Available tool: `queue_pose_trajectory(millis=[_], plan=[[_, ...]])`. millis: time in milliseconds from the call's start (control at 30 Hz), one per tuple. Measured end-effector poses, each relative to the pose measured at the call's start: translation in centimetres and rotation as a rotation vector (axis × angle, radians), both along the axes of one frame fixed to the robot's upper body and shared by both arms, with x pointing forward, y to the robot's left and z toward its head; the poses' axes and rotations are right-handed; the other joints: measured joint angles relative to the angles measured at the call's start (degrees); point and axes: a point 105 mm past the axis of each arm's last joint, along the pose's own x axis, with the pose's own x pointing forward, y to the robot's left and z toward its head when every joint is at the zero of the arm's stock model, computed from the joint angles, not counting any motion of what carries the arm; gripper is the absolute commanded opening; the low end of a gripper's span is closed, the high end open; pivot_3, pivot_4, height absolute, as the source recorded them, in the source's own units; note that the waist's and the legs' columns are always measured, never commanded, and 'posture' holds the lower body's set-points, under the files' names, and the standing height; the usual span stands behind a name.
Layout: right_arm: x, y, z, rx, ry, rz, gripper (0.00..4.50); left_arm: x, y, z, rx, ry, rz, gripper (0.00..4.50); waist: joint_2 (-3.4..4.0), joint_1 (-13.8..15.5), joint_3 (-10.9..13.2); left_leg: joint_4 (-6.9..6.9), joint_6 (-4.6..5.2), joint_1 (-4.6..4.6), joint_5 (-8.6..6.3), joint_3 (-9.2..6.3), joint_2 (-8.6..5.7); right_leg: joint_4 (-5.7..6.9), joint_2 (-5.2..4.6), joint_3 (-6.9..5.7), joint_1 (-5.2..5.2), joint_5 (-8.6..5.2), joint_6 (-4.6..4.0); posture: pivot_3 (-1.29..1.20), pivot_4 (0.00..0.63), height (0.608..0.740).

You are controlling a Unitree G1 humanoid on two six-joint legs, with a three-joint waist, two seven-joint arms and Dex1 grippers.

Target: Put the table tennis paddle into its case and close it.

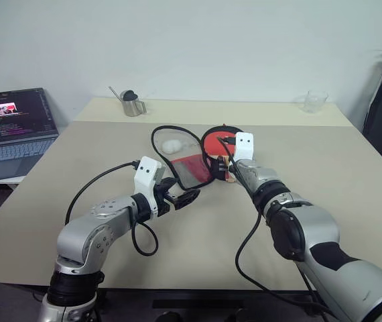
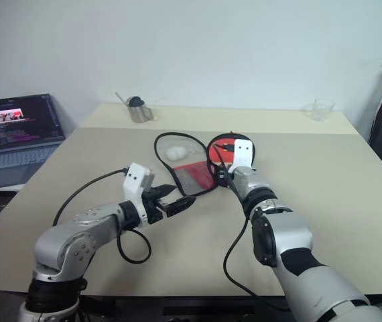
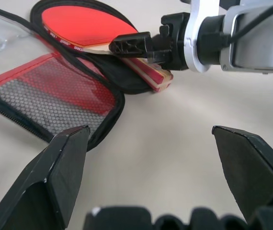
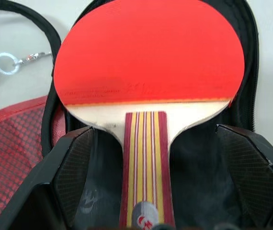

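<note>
Black-fingered right hand [image 4: 146, 191], fingers spread, straddles the paddle [image 4: 148, 62] handle.

One paddle [image 4: 148, 62], one case [image 1: 181, 164], one laptop [image 1: 13, 131], one cup [image 1: 133, 104], one glass [image 1: 315, 101]

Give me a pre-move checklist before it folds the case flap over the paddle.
1. Table tennis paddle lies on the case back half: ok.
2. Right pincer open, fingers either side of the handle: ok.
3. Handle fully inside the case outline: cannot tell.
4. Left pincer open, nothing held: ok.
5. Mesh flap folded out flat beside the paddle, not yet closed: ok.
6. Zip pull position: cannot tell.
</note>
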Motion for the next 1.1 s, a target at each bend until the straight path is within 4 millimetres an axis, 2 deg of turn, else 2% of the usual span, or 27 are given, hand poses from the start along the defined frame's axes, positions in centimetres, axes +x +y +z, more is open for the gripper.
queue_pose_trajectory(millis=[200,367,700,900,1067,1100], plan=[[0.1,-0.9,1.3,-0.005,-0.005,-0.008,4.47,0.3,-0.8,0.0,-0.009,0.003,-0.029,4.48,-0.01,0.02,0.00,0.00,0.00,0.00,0.00,-0.01,0.01,0.00,0.00,0.00,0.00,0.00,0.00,0.00,0.150,0.740],[-0.8,-2.0,-0.4,-0.001,0.060,-0.007,4.47,0.5,-1.2,0.0,-0.008,0.003,-0.053,4.48,-0.01,0.03,-0.01,0.00,0.00,0.00,0.00,0.00,0.00,0.02,0.00,0.01,0.00,0.00,0.00,0.00,0.150,0.740],[-3.0,-1.0,-1.3,-0.005,0.108,0.048,4.47,0.7,-2.2,-0.3,-0.007,0.006,-0.093,4.48,-0.01,0.01,-0.01,0.02,0.00,0.03,0.00,-0.01,0.00,0.04,0.03,0.00,0.01,0.00,0.00,0.00,0.150,0.740],[-3.1,-1.0,-0.3,-0.005,0.085,0.052,4.47,0.8,-2.3,-0.5,-0.009,0.008,-0.097,4.48,-0.01,0.00,-0.01,0.01,0.00,0.03,0.00,-0.02,0.01,0.03,0.05,0.00,0.00,0.00,0.01,0.00,0.150,0.740],[-3.4,-0.8,-1.2,-0.012,0.107,0.061,4.47,0.8,-2.3,-0.5,-0.008,0.006,-0.095,4.48,-0.01,0.00,-0.01,0.01,0.00,0.03,0.00,-0.02,0.01,0.02,0.05,0.00,0.01,-0.01,0.01,0.00,0.150,0.740],[-3.5,-0.7,-1.6,-0.012,0.117,0.063,4.10,0.8,-2.3,-0.5,-0.009,0.007,-0.095,4.48,-0.01,0.00,-0.01,0.01,0.00,0.03,0.00,-0.02,0.01,0.02,0.05,0.00,0.01,-0.01,0.01,0.00,0.150,0.740]])
